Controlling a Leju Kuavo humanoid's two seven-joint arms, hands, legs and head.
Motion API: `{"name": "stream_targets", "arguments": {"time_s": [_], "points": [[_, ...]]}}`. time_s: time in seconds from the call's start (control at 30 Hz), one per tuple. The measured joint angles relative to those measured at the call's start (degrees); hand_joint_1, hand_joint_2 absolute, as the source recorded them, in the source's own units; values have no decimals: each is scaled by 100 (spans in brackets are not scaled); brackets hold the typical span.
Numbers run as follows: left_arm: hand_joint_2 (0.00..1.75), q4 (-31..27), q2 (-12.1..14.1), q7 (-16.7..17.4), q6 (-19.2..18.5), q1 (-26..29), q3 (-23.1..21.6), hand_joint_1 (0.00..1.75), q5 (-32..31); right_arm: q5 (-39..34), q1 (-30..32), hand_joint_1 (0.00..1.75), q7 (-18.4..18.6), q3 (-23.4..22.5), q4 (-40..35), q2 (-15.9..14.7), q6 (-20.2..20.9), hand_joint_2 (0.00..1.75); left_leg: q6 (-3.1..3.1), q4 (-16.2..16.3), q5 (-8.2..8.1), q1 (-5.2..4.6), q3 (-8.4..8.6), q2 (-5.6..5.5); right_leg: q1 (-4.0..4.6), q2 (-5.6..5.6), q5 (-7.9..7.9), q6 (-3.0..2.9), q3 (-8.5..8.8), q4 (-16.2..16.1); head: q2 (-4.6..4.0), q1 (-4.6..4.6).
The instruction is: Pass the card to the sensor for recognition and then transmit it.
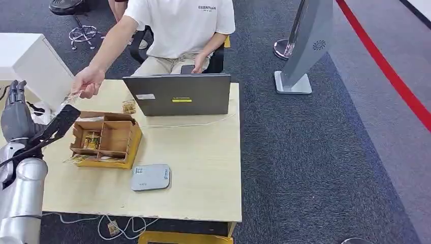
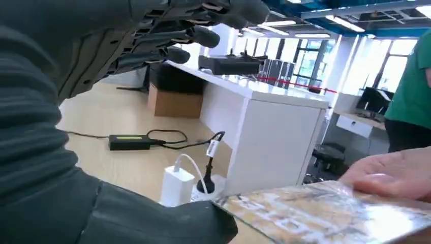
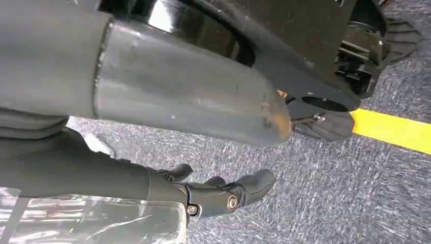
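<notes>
Our left hand [image 1: 15,114] is raised at the left edge of the wooden table [image 1: 203,168], fingers pointing up and apart. In the left wrist view the thumb [image 2: 167,223] lies against the near end of the card [image 2: 325,213], a shiny printed sleeve, while the darker fingers [image 2: 203,35] stand well clear above it. We cannot tell whether the thumb alone is pressing the card or merely touching it, so we cannot say if the hand holds it.

A person's hand [image 1: 87,81] reaches across the table corner and has the far end of the card [image 1: 70,97] in its fingertips; that same hand [image 2: 391,173] rests on the card's top face in the left wrist view. The card sits in the air between the two hands, above the table's left edge.

Just beside it on the table stands an open cardboard box [image 1: 106,140] with compartments, one holding a small packet. Near the front edge lies the grey sensor [image 1: 150,177], flat and well apart from the card. Behind the box stands a laptop [image 1: 178,94], with the seated person behind it.

Our right hand [image 3: 223,195] hangs over grey carpet, its fingers open and extended with nothing in them.
</notes>
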Motion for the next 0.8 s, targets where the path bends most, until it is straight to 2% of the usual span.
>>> {"name": "stream_targets", "arguments": {"time_s": [0.13,0.23,0.57,0.8], "points": [[175,-107,55,237,370,-237,-508,175,-600,75,-42,0,90,68,-2,20,-15,0,0,-2,0,-1,-5,-1,1,1,2,0,21,3,0,-2],[175,-184,81,285,475,-282,-657,175,-801,118,-35,0,118,96,-2,22,-15,0,0,1,0,-2,5,15,-1,19,5,1,-1,1,2,-9],[175,-328,94,800,1261,-786,-1784,175,-1983,299,-63,0,308,297,-2,31,-107,0,-1,1,2,-2,4,8,-1,13,10,3,18,2,2,-2],[175,-328,66,936,1388,-955,-2236,175,-2287,378,-73,0,393,372,-2,57,-110,0,-3,1,3,-2,4,10,0,15,11,2,15,2,2,-2]]}}
